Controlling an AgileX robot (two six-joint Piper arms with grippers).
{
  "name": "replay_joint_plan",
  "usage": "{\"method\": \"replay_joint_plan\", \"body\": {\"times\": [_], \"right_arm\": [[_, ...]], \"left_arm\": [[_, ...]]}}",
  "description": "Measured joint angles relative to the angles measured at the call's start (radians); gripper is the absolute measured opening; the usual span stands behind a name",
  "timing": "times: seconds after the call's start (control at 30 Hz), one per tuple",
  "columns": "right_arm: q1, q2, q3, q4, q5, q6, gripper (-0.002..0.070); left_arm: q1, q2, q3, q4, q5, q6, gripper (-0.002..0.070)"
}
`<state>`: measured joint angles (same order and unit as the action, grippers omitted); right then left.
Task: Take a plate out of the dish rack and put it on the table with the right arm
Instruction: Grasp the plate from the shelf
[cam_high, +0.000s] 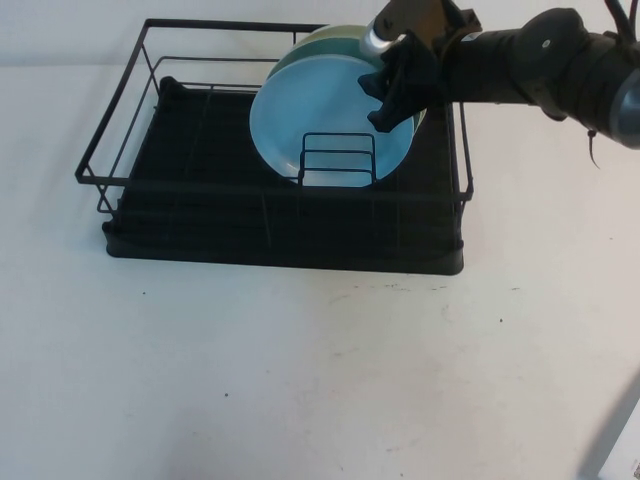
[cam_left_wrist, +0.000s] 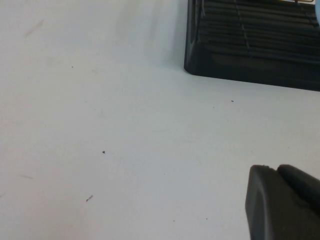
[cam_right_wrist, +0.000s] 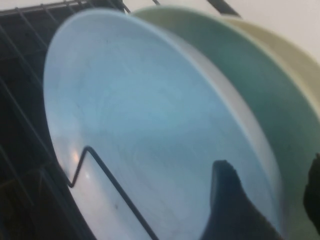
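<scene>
The sky-blue plate (cam_high: 310, 120) stands on edge in the black dish rack (cam_high: 200, 210), leaning in the small wire plate holder (cam_high: 338, 160). My right gripper (cam_high: 400, 85) is at the plate's upper right rim. In the right wrist view the plate (cam_right_wrist: 150, 115) fills the middle of the frame. The right gripper (cam_right_wrist: 270, 170) is open and straddles the rim, with one finger (cam_right_wrist: 230, 200) in front of the blue face and the other behind it. My left gripper (cam_left_wrist: 275, 172) is shut and empty, over the white table (cam_left_wrist: 100, 125), away from the rack.
A teal-green plate (cam_high: 340, 45) and a cream plate (cam_high: 322, 32) stand right behind the blue one; both also show in the right wrist view, teal (cam_right_wrist: 250, 85) and cream (cam_right_wrist: 290, 55). The white table (cam_high: 300, 370) stretches in front of the rack.
</scene>
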<state>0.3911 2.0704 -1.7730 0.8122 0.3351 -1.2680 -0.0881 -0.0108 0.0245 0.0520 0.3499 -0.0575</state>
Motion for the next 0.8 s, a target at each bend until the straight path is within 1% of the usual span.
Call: {"method": "replay_joint_plan", "body": {"times": [0.43, 0.5, 0.57, 0.63, 0.73, 0.8], "right_arm": [[0.000, 0.044, 0.000, 0.000, -0.062, -0.004, 0.0291], [0.000, 0.044, 0.000, 0.000, -0.062, -0.004, 0.0263], [0.000, 0.044, 0.000, 0.002, -0.062, -0.004, 0.0217], [0.002, 0.044, 0.000, 0.002, -0.062, -0.004, 0.0148], [0.003, 0.044, 0.000, 0.000, -0.053, -0.015, 0.0067], [0.003, 0.040, 0.000, -0.006, -0.043, -0.022, 0.0064]], "left_arm": [[0.000, 0.000, 0.000, 0.000, 0.000, 0.000, -0.0006], [0.000, 0.000, 0.000, 0.000, 0.000, 0.000, -0.0006], [0.000, 0.000, 0.000, 0.000, 0.000, 0.000, -0.0006], [0.000, 0.000, 0.000, 0.000, 0.000, 0.000, -0.0006], [0.000, 0.000, 0.000, 0.000, 0.000, 0.000, -0.0006], [0.000, 0.000, 0.000, 0.000, 0.000, 0.000, -0.0006]]}}
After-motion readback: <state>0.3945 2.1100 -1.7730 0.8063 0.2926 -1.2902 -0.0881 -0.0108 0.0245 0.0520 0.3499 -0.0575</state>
